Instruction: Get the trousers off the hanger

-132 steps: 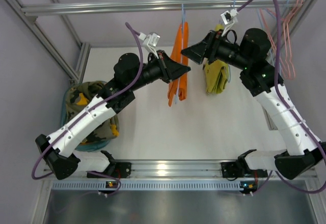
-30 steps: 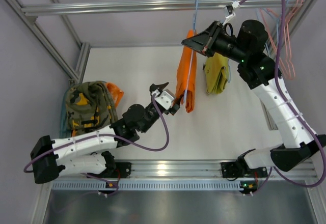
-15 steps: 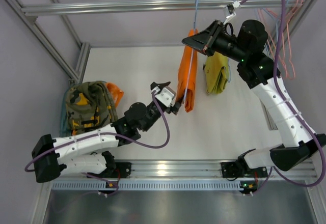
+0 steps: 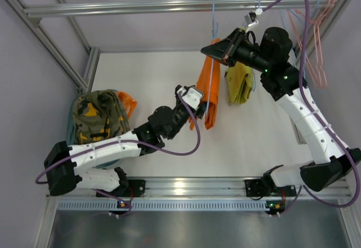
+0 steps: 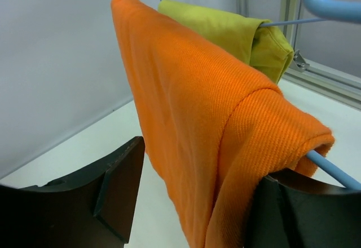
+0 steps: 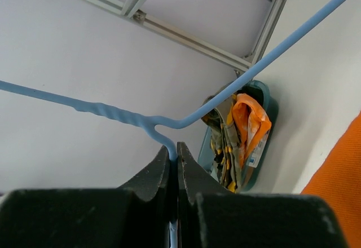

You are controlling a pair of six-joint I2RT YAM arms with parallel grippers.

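The orange trousers (image 4: 210,82) hang folded over the light-blue hanger (image 4: 213,17), which slants down from the rail. My right gripper (image 4: 219,49) is shut on the hanger wire just below its twisted neck (image 6: 113,113). In the left wrist view the trousers (image 5: 214,101) drape over the hanger's bar (image 5: 333,172). My left gripper (image 5: 194,203) is open astride the low end of the cloth. One of its fingers (image 5: 115,186) stands apart from the cloth and the other touches the fold. In the top view the left gripper (image 4: 198,111) sits at the trousers' lower end.
Yellow-green trousers (image 4: 240,84) hang on another blue hanger just right of the orange pair. Pink hangers (image 4: 318,34) hang at the far right of the rail (image 4: 141,5). A teal bin (image 4: 73,138) at the left holds a camouflage garment (image 4: 98,118).
My left arm has reached down, bringing its jaws around the trousers' low end, and they have narrowed a little. The right gripper now holds the hanger, which has tilted slightly.
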